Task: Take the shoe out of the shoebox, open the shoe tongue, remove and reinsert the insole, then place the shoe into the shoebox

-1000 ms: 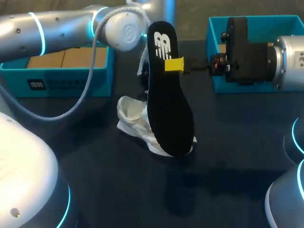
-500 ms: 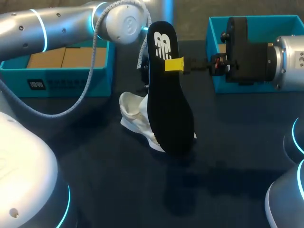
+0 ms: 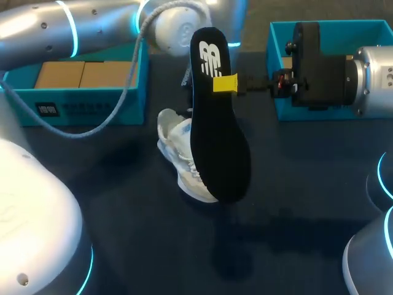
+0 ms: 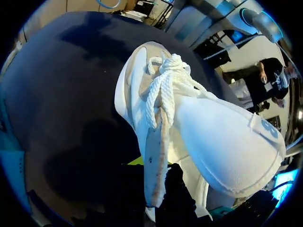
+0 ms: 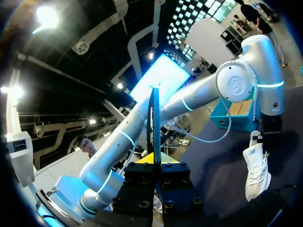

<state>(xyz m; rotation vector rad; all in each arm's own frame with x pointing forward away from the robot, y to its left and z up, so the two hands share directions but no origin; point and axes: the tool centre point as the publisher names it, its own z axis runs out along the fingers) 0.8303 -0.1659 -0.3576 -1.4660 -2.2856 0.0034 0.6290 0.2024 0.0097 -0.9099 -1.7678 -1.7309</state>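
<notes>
The left gripper (image 4: 154, 189), seemingly clamped on the shoe's (image 3: 181, 157) laced edge, has swung it steeper just left of the insole (image 3: 218, 141), which the right gripper (image 3: 226, 83) pinches upright mid-table, so reinsertion looks next.

Table (image 3: 307, 184): left box (image 3: 80, 109) at far left, cardboard inserts (image 3: 83, 75) inside it; right box (image 3: 279, 27) at far right, behind my right gripper (image 3: 225, 84); insole (image 3: 220, 141) hanging upright over mid-table, clamped near its upper end by that gripper from the right; shoe (image 3: 178, 153) just left of and partly behind the insole, tilted, its laced edge pinched in my left gripper (image 4: 154, 187); my left arm (image 3: 73, 31) passing over the left box.
</notes>
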